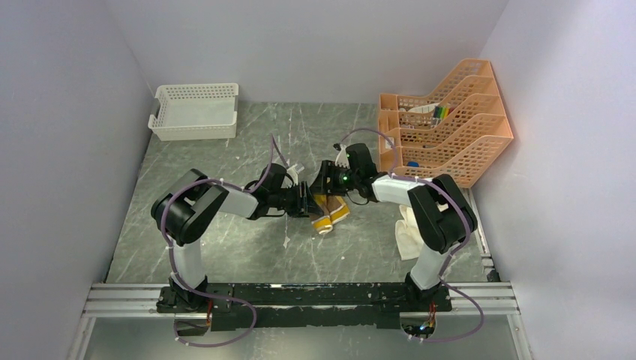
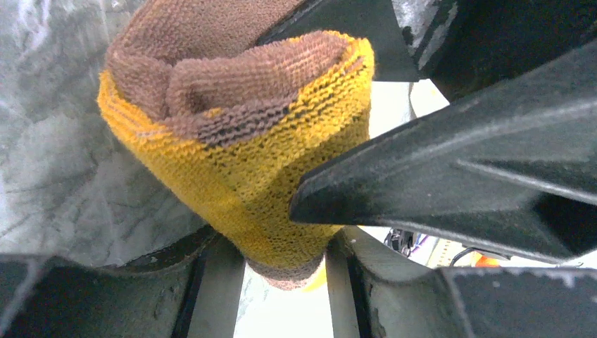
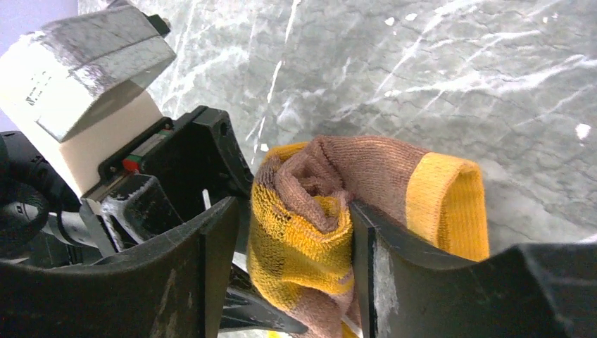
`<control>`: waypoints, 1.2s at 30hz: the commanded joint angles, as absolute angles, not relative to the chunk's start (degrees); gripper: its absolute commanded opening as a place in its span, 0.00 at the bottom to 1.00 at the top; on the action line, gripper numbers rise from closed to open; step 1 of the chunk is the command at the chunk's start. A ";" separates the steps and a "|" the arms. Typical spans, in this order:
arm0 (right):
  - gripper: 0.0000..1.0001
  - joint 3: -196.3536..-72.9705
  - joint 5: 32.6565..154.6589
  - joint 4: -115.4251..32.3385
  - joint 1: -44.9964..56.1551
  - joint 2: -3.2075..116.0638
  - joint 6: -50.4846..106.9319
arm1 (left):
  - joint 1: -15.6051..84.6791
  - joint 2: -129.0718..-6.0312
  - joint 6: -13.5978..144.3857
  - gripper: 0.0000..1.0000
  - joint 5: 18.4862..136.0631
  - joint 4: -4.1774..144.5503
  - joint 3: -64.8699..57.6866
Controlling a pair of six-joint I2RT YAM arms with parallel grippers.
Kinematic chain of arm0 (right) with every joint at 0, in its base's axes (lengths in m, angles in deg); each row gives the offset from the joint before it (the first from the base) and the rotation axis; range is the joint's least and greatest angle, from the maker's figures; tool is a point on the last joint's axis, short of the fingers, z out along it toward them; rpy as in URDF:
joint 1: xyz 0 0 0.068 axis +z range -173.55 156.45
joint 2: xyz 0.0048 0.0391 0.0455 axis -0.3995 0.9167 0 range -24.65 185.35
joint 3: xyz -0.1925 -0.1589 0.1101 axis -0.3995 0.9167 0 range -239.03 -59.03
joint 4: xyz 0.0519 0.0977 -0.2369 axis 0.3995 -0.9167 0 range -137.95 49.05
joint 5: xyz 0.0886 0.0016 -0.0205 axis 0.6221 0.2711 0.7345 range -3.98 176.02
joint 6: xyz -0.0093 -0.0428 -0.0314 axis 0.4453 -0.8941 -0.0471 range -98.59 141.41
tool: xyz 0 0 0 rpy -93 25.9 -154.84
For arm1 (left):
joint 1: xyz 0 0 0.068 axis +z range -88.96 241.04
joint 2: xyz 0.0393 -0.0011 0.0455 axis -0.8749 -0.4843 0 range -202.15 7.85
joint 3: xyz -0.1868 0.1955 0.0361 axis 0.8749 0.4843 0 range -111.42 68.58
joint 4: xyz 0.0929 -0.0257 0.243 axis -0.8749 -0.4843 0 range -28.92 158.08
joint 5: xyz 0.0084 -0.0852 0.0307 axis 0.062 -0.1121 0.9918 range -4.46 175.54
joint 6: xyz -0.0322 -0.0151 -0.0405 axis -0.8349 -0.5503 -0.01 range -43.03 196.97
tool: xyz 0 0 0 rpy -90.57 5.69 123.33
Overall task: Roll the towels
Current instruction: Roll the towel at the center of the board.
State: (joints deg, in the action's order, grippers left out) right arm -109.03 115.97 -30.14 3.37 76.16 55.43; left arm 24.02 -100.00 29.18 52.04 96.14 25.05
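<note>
Mustard-yellow towel (image 1: 334,215) lay bunched mid-table (image 1: 225,244), slanting near-left to far-right; left pincer (image 2: 285,282) clamped it, right pincer (image 3: 292,225) straddled it half open, grip unclear.

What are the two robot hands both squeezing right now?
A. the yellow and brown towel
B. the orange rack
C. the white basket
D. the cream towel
A: both wrist views show the bunched-up yellow and brown towel sitting between the fingers of the left gripper and the right gripper.
</note>
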 commanded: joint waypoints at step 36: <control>0.96 -111.64 85.92 -43.74 9.24 58.88 39.98 | 23.34 -97.83 30.29 0.52 52.42 96.94 28.95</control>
